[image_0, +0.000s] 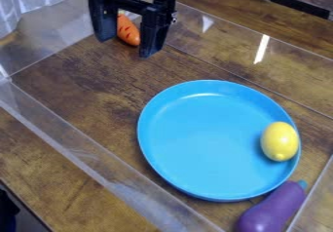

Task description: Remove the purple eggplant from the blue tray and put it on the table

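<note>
Purple and glossy, the one purple eggplant (272, 211) that we count lies on the table (92, 90) at the lower right, just outside the rim of the blue tray (196, 138); whether it touches that rim we cannot tell. We see one tray, round and sky-blue, and one yellow lemon (279, 141) resting inside it near its right edge. Up at the far left stands a single black gripper (132, 39), pointing down, its fingers spread wide. Between them we make out one orange carrot (128, 29), partly hidden by the fingers. Low clear acrylic walls (78, 143) edge the dark wood-grain tabletop; we count at least three of them
</note>
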